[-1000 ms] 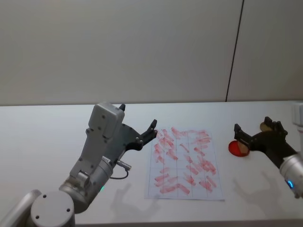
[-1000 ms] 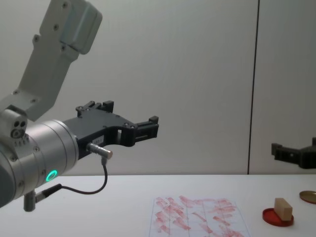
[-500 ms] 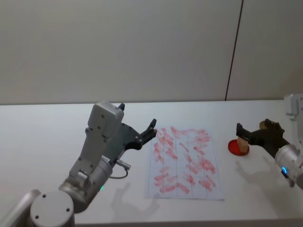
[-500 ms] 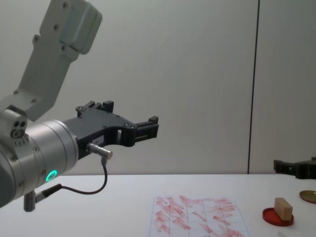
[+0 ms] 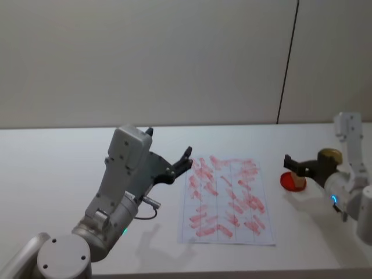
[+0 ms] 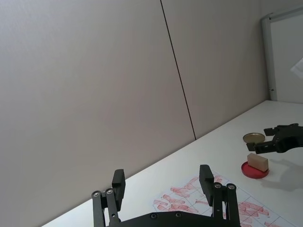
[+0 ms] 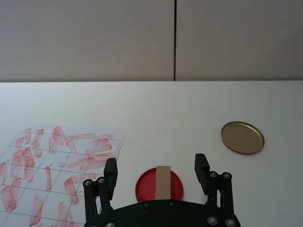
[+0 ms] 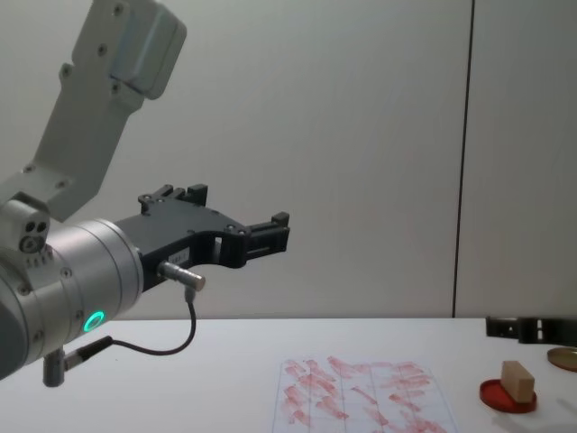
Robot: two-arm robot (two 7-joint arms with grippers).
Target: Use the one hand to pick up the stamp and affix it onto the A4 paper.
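The stamp (image 7: 163,182), a small tan wooden block, stands on the round red ink pad (image 7: 143,187) to the right of the A4 paper (image 5: 226,200), which is covered in red prints. My right gripper (image 7: 156,169), on the arm with the blue ring, is open and hovers just above and behind the stamp (image 8: 517,379), with a finger on either side of its line. In the chest view the right gripper (image 8: 518,329) hangs a little above the block. My left gripper (image 5: 181,163) is open and held raised over the paper's left edge, with nothing in it.
A round brass-coloured disc (image 7: 242,137) lies on the white table just beyond the ink pad (image 5: 289,182). The big left arm (image 5: 125,180) with its green ring fills the table's left side. A plain wall stands behind.
My right gripper has come down and closed in on the stamp on the ink pad, still open. The left arm has stayed put.
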